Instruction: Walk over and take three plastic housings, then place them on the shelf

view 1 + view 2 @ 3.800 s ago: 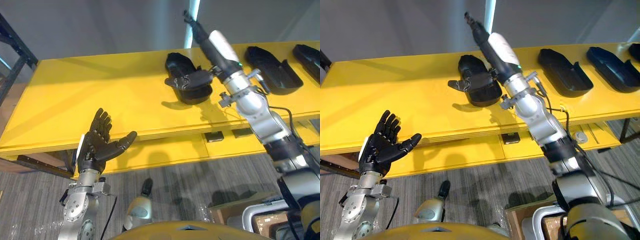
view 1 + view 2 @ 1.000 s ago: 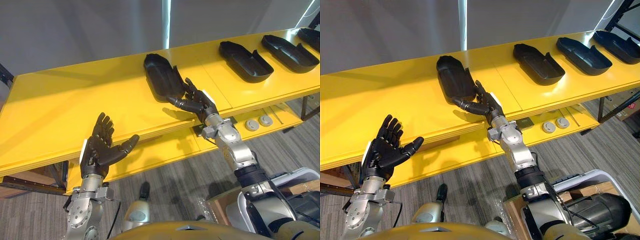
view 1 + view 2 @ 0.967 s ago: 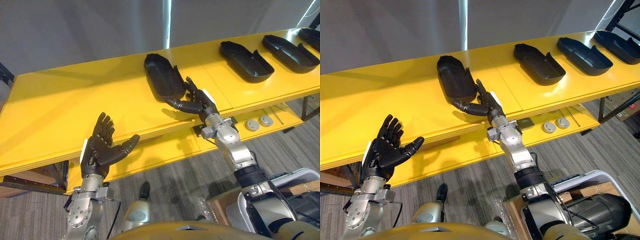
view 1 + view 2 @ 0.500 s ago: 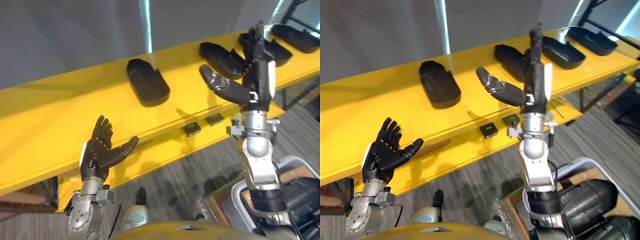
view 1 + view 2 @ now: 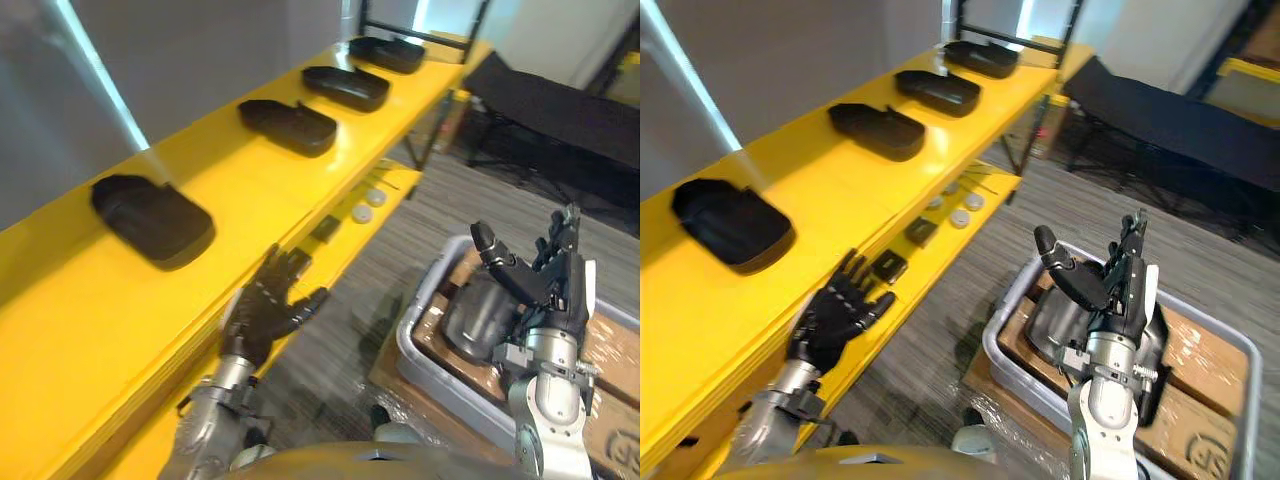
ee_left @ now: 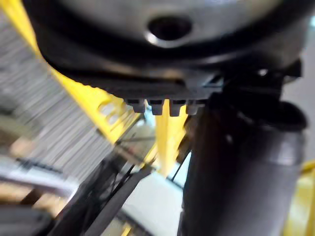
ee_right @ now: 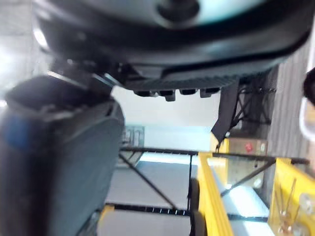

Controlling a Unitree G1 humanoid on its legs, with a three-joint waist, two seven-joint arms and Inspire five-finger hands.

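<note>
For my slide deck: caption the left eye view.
Black housings line the yellow shelf; left hand and right hand open, empty.

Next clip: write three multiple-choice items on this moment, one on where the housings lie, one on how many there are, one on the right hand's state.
1. Where does the row of black housings lie?
A. on the floor
B. on the top board of the yellow shelf
C. in the robot's hands

2. How many housings show on that board?
A. two
B. six
C. four

3. What is the state of the right hand?
A. open, holding nothing
B. shut on a housing
C. shut, holding nothing

Answers: 1 B, since the row lies on the top board. 2 C, since both eye views show four dark shells there. 3 A, since its fingers stand straight and apart with nothing between them.
</note>
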